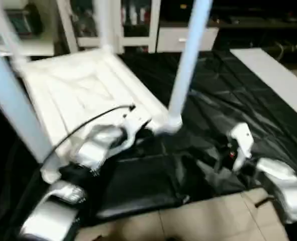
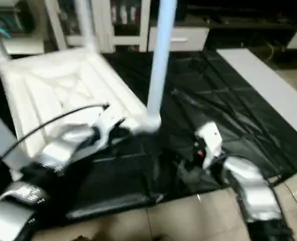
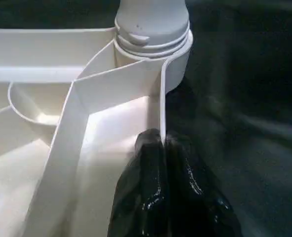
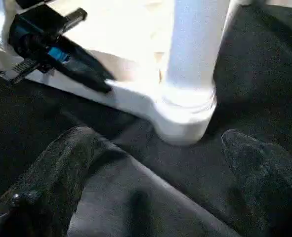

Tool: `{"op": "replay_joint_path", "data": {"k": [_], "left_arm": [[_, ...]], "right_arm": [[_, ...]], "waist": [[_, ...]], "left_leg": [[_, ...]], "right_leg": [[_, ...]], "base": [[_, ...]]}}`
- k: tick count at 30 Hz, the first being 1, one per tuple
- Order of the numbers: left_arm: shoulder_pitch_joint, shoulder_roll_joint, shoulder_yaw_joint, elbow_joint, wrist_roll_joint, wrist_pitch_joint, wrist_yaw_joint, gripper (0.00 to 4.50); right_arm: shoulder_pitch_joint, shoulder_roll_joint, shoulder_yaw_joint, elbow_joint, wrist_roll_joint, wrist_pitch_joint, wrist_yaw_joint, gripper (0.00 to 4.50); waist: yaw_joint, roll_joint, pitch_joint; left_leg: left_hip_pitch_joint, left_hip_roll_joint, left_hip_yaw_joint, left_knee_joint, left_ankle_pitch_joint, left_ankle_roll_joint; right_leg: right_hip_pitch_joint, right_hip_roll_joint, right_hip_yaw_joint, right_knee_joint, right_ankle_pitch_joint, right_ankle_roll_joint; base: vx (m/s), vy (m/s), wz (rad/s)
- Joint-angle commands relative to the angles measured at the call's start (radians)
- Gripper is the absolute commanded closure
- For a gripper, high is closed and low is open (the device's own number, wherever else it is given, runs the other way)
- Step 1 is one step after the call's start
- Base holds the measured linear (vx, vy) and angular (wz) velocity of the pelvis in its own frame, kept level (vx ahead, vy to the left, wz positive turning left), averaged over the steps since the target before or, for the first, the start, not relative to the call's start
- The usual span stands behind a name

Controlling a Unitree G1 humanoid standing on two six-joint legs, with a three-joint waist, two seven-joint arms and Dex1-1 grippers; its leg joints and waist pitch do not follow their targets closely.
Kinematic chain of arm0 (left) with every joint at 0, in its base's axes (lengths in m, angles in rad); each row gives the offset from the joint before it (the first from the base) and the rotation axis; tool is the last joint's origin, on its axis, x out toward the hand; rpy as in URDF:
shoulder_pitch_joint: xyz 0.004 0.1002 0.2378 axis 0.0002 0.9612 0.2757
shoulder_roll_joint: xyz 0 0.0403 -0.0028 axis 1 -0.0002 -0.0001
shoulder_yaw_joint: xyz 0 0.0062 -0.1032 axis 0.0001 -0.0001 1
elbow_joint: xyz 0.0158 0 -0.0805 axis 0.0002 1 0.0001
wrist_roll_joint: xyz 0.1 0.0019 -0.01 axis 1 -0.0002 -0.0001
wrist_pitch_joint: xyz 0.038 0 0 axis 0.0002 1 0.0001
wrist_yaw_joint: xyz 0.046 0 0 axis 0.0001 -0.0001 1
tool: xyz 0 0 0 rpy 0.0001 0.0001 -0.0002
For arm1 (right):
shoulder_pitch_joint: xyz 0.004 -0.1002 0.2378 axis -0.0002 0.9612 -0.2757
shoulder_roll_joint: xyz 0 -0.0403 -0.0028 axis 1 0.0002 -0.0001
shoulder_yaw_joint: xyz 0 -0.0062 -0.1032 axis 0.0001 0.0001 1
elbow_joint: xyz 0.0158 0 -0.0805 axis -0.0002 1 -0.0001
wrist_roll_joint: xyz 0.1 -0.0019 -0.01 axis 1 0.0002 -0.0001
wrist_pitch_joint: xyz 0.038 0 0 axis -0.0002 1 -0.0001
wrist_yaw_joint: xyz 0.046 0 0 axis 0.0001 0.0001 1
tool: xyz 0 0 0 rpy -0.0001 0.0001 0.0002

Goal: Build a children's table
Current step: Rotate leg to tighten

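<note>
now left gripper (image 3: 161,148) pinched on table top (image 1: 78,85) rim near leg (image 1: 188,60); right gripper (image 4: 155,163) wide open, empty.

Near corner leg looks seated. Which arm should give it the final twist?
Right, probably. The right gripper is open, with the leg just ahead of its fingers. The left gripper is shut on the tabletop's rim, bracing it.

Upright leg (image 1: 186,65) stands ahead of the right hand (image 4: 155,173); black cloth (image 1: 238,95) beside lies open.
</note>
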Motion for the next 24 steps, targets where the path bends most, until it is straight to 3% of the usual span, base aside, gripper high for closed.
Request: {"op": "replay_joint_path", "data": {"k": [1,2,3,6,11,13,14,18,24], "left_arm": [[0.031,-0.006,-0.075,-0.008,0.008,0.03,-0.071,4.5],[0.032,-0.004,-0.074,-0.011,0.007,0.03,-0.072,4.5],[0.032,-0.004,-0.065,-0.012,0.006,0.03,-0.066,4.5],[0.029,-0.009,-0.052,-0.007,0.013,0.032,-0.047,4.5],[0.031,-0.006,-0.05,-0.023,0.011,0.05,-0.04,4.5],[0.032,-0.002,-0.051,-0.04,0.006,0.058,-0.06,4.5],[0.031,-0.002,-0.052,-0.041,0.007,0.057,-0.063,4.5],[0.027,0.003,-0.067,-0.038,0.009,0.052,-0.094,4.5],[0.038,0.018,-0.089,-0.074,-0.001,0.072,-0.148,4.5]], "right_arm": [[-0.004,-0.03,-0.015,-0.033,0.017,0.034,0.043,0.04],[-0.006,-0.03,-0.017,-0.032,0.015,0.035,0.044,0.04],[-0.017,-0.025,-0.019,-0.019,0.004,0.026,0.035,0.04],[-0.034,-0.016,-0.008,-0.006,0.002,0.024,0.029,0.04],[-0.046,0.001,0.011,-0.005,0.013,0.039,0.022,0.04],[-0.052,0.024,0.011,-0.005,0.014,0.034,0.016,0.04],[-0.056,0.032,0.008,-0.002,0.016,0.033,0.011,0.04],[-0.087,0.046,0.014,0.047,0.007,0.009,0.02,0.04],[-0.168,0.026,0.054,0.15,-0.033,0.022,0.085,0.04]], "waist": [[-0.005,-0.008,-0.057],[-0.001,-0.005,-0.055],[-0.002,-0.015,-0.055],[-0.001,-0.02,-0.06],[0.001,-0.02,-0.061],[0.001,-0.009,-0.062],[-0.001,-0.012,-0.063],[-0.003,-0.013,-0.067],[-0.001,-0.017,-0.071]], "left_leg": [[0.024,0.019,0.012,-0.069,-0.337,0.053],[0.025,0.02,0.012,-0.071,-0.348,0.044],[0.024,0.019,0.013,-0.071,-0.353,0.04],[0.01,0.015,0.008,-0.073,-0.321,0.037],[0.01,0.012,0.008,-0.072,-0.326,0.033],[0.01,0.013,0.007,-0.073,-0.323,0.027],[0.008,0.012,0.008,-0.072,-0.319,0.027],[0.01,0.012,0.008,-0.07,-0.294,0.025],[0.01,0.011,0.014,-0.063,-0.223,0.048]], "right_leg": [[0.032,-0.01,0.024,-0.074,-0.385,-0.169],[0.031,-0.012,0.027,-0.074,-0.387,-0.17],[0.031,-0.011,0.028,-0.074,-0.39,-0.167],[0.043,-0.015,0.032,-0.065,-0.378,-0.149],[0.042,-0.019,0.033,-0.07,-0.407,-0.124],[0.043,-0.019,0.034,-0.069,-0.397,-0.125],[0.043,-0.018,0.033,-0.07,-0.389,-0.125],[0.045,-0.015,0.032,-0.06,-0.321,-0.151],[0.052,-0.015,0.033,-0.048,-0.236,-0.193]], "base": [[0.0,0.0,0.0],[0.0,0.0,0.0],[0.0,0.0,0.0],[0.0,0.0,0.0],[0.0,0.0,0.0],[0.0,0.0,0.0],[0.0,0.0,0.0],[0.0,0.0,0.0],[0.0,0.0,0.0]]}}
